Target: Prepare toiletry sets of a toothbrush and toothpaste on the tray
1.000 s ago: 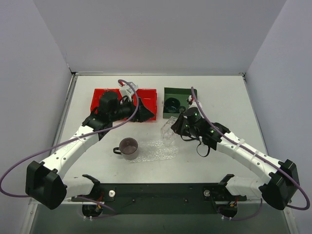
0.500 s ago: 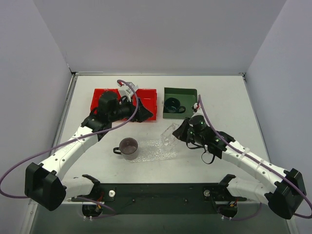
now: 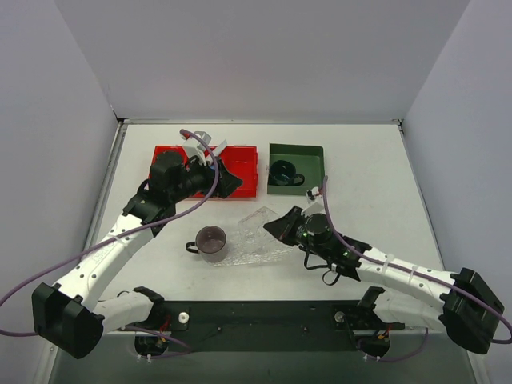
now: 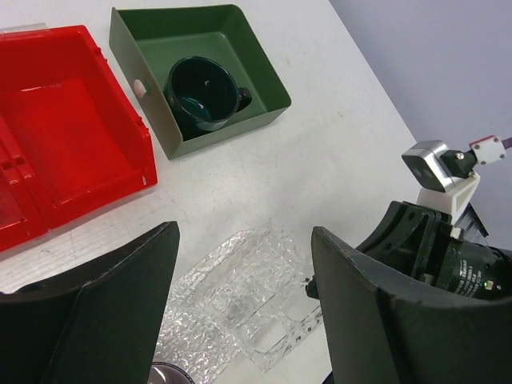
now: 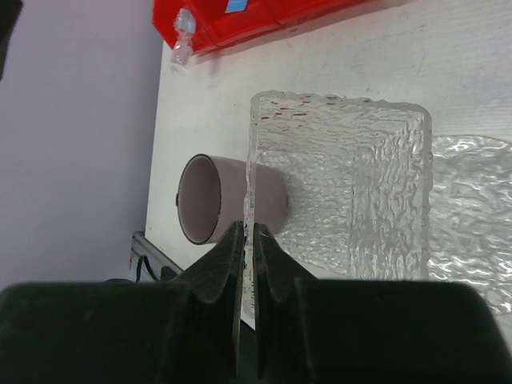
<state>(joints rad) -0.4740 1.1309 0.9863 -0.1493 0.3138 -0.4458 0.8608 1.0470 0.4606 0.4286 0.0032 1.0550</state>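
My right gripper (image 3: 275, 226) (image 5: 248, 230) is shut on the near rim of a clear, bumpy tray (image 3: 258, 222) (image 5: 344, 176). It holds the tray tilted just above the table, next to a mauve cup (image 3: 211, 242) (image 5: 210, 200). A second clear bumpy piece (image 3: 260, 252) (image 5: 474, 208) lies flat under it. My left gripper (image 3: 230, 182) (image 4: 244, 234) is open and empty, raised at the red bin's front, looking down on the tray (image 4: 250, 284). A tiny light-blue patch (image 5: 234, 6) shows in the red bin; I cannot tell what it is. The toothpaste is out of view.
The red three-compartment bin (image 3: 244, 160) (image 4: 56, 144) stands at the back left. The dark green bin (image 3: 308, 156) (image 4: 256, 72) beside it holds a dark cup (image 3: 282, 170) (image 4: 204, 92). The cup lies close to the left of the tray.
My right gripper has carried the clear tray from beside the green bin to the left and nearer, down toward the mauve cup. My left gripper has drifted slightly left and back over the red bin.
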